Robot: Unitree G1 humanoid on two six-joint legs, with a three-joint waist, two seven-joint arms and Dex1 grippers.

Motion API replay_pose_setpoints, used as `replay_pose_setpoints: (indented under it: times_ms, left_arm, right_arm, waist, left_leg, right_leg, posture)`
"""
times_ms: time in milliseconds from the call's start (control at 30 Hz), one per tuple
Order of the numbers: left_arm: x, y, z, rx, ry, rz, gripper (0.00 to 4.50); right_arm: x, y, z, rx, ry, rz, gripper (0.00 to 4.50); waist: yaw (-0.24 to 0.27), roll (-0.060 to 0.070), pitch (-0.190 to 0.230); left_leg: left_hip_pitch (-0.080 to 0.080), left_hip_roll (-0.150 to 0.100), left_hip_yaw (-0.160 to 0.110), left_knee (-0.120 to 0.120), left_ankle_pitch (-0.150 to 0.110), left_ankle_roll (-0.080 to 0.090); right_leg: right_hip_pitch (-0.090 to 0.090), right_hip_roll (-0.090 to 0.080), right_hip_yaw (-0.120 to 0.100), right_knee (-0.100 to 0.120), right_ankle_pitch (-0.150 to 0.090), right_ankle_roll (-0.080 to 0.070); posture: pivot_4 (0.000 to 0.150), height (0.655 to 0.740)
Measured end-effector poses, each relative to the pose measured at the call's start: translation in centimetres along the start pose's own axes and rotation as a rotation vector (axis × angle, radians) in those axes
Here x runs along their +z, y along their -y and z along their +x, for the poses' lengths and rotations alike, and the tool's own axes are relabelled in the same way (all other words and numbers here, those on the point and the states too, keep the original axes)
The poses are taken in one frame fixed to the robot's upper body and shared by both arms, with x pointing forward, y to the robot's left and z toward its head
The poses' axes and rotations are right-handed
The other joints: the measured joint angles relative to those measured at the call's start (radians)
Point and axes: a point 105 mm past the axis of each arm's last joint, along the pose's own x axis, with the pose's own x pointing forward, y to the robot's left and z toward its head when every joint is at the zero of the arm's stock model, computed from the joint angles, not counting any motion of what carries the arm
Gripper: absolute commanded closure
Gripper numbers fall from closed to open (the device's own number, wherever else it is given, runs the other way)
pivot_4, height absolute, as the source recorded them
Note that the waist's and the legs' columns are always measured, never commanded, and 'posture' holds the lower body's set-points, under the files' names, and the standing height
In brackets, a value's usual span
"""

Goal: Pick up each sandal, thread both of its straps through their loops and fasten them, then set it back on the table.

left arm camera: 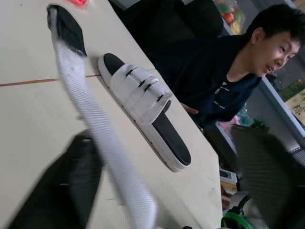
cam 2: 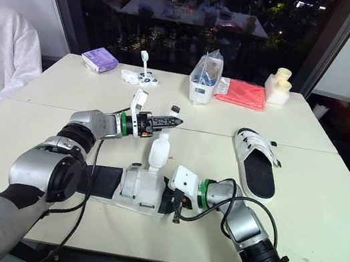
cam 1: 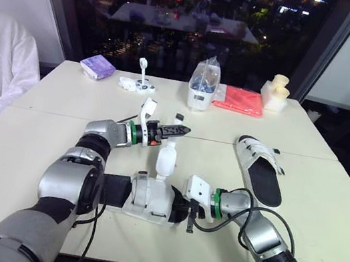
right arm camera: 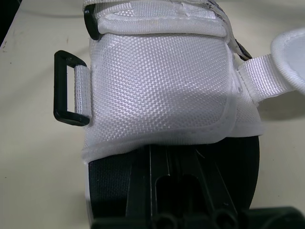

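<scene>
Lower centre of the head view: the unfastened sandal (cam 1: 144, 197) lies flat on the table (cam 1: 30, 146), with my right gripper (cam 1: 191, 210) set against its right-hand end. Whether that gripper is clamped on the sole or only pressing there, I cannot tell. Just above centre frame, my left gripper (cam 1: 176, 131) is closing on the white strap (cam 1: 166, 158), which stands up from the sandal with its dark fastening tip poking out past the jaws. The second sandal (cam 1: 260, 170) lies at right centre, well apart, both its straps apparently done up.

I judge the sandal light, its sole firm enough to pin down and its woven upper soft. The strap is limp webbing (it will flop wherever it isn't held), so the place to hold it is close to the tip. That leaves a short lead to feed into the black loop (right arm camera: 66, 88), which stands empty at the left of the right wrist view.

Hard to make out: the sandal's left end sits behind my left forearm, the other strap is cut off at the top of the right wrist view, and the exact pinch point on the strap is not yet set.
</scene>
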Motion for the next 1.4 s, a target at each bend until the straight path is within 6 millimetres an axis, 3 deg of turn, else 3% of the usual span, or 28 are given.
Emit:
replay_pose_setpoints:
  times_ms: [167,300,467,767,1033,1233,1367,1400]
  left_arm:
    - [0.1,0.1,-0.2,-0.012,0.004,-0.001,4.46]
    - [0.4,0.5,-0.7,-0.053,0.008,0.013,4.46]
    - [0.2,2.6,-1.5,-0.205,-0.064,0.153,4.46]
    - [-3.9,6.5,-4.4,-0.401,-0.250,0.523,4.46]
    - [-7.8,7.3,-6.2,-0.508,-0.405,0.847,4.46]
    - [-8.2,7.6,-6.4,-0.547,-0.406,0.981,4.46]
    - [-9.2,7.7,-7.0,-0.604,-0.400,1.180,4.46]
    - [-9.7,7.7,-7.1,-0.628,-0.400,1.212,4.21]
  right_arm:
    - [0.0,0.0,0.0,0.000,-0.001,-0.003,4.50]
    - [0.0,0.0,0.0,0.001,-0.004,-0.010,4.50]
    - [0.1,0.0,0.1,0.003,-0.006,-0.017,4.50]
    - [0.0,0.0,0.1,0.002,-0.010,-0.025,4.50]
    - [0.0,0.0,0.1,0.002,-0.012,-0.032,4.50]
    - [0.0,0.0,0.1,0.004,-0.013,-0.038,4.50]
    - [-0.1,0.0,0.1,0.005,-0.013,-0.038,4.50]
    - [-0.1,-0.1,0.1,0.005,-0.013,-0.037,4.50]
  waist:
    - [0.000,0.000,0.000]
    - [0.000,0.000,0.000]
    - [-0.002,0.000,0.000]
    - [0.000,0.001,0.000]
    - [0.000,0.001,-0.001]
    - [0.000,0.002,-0.001]
    - [0.000,0.002,-0.001]
    - [0.000,0.002,-0.001]
  left_leg:
    - [0.000,0.000,0.000,0.000,0.000,0.000]
    - [0.000,0.000,0.000,0.000,0.000,0.000]
    - [0.000,0.000,0.000,0.000,0.000,0.000]
    - [0.001,0.001,0.000,0.001,0.000,-0.001]
    - [0.001,0.001,0.000,0.000,0.000,-0.001]
    - [0.001,0.001,0.000,0.000,0.000,0.000]
    - [0.001,0.001,0.000,0.000,0.000,0.000]
    - [0.001,0.001,0.000,0.000,0.000,0.000]
  right_leg:
    - [0.000,0.000,0.000,0.000,0.000,0.000]
    - [0.000,0.000,0.000,0.000,0.000,0.000]
    - [0.000,0.001,0.000,0.001,0.000,0.000]
    - [0.001,-0.001,0.001,0.001,0.000,-0.001]
    - [0.000,-0.003,0.001,0.001,-0.002,-0.005]
    - [0.000,-0.004,0.001,0.000,-0.002,-0.005]
    - [0.000,-0.004,0.001,0.000,-0.002,-0.005]
    - [0.000,-0.004,0.001,0.000,-0.002,-0.005]
  posture:
    - [0.150,0.7400]
    - [0.150,0.7400]
    - [0.150,0.7400]
    - [0.150,0.7400]
    - [0.150,0.7400]
    - [0.150,0.7400]
    - [0.150,0.7400]
    - [0.150,0.7400]
